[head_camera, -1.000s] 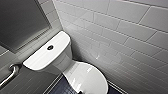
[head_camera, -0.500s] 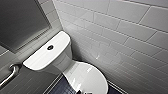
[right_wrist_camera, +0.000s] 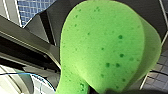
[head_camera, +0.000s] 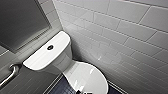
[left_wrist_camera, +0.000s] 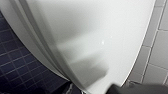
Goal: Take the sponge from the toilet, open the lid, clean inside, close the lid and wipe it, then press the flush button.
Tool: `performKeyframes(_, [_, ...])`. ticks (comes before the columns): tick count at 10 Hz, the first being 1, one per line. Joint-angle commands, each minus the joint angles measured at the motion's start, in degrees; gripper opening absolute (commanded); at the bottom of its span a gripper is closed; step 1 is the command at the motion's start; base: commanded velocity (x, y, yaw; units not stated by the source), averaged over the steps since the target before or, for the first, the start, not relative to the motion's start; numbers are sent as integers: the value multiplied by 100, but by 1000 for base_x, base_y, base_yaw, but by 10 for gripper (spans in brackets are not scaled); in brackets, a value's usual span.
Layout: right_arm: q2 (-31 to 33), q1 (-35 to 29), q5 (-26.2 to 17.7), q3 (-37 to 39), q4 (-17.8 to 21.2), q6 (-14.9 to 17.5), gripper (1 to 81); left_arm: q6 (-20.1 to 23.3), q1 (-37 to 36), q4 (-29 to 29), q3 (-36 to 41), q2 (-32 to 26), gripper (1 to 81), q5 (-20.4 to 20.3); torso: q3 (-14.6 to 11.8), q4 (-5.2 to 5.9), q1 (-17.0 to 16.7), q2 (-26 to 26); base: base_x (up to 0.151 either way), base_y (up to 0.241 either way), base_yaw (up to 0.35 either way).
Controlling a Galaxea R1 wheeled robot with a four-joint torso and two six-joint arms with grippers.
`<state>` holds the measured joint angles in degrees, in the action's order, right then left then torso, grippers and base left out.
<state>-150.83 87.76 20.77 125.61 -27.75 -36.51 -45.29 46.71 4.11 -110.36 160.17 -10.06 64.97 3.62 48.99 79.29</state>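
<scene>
Right gripper point(right_wrist_camera: 96, 90) pinches the small bright green oblong sponge point(right_wrist_camera: 105, 47) at frame centre, its lower end squeezed narrow. Left gripper point(left_wrist_camera: 135, 89): state I cannot tell, close to the smooth white oval plastic lid point(head_camera: 87, 76), closed on the glossy white ceramic toilet point(head_camera: 42, 58).

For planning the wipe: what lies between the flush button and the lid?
In the head view, bare white ceramic: the tank top beside the flush button, then the tank's front, down to the closed lid.

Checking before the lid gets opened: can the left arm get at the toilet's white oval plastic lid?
Probably yes: the white oval plastic lid lies shut, close under the left wrist camera, and nothing sits on it or in between.
</scene>
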Motion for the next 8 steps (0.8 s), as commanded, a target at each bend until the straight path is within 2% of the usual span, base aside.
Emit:
performKeyframes(1, [77, 185, -355, -100, -187, 12, 10, 29, -659, 239, 296, 103, 811, -374, 0, 0, 0, 0, 0, 0, 0])
performKeyframes(4, [77, 185, -346, -99, -187, 21, 10, 20, -668, 248, 418, 7, 811, -417, 0, 0, 0, 0, 0, 0, 0])
performKeyframes(8, [60, 185, -346, -91, -187, 30, 10, 29, -703, 266, 1087, -398, 811, -726, 2, 0, 0, 0, 0, 0, 0])
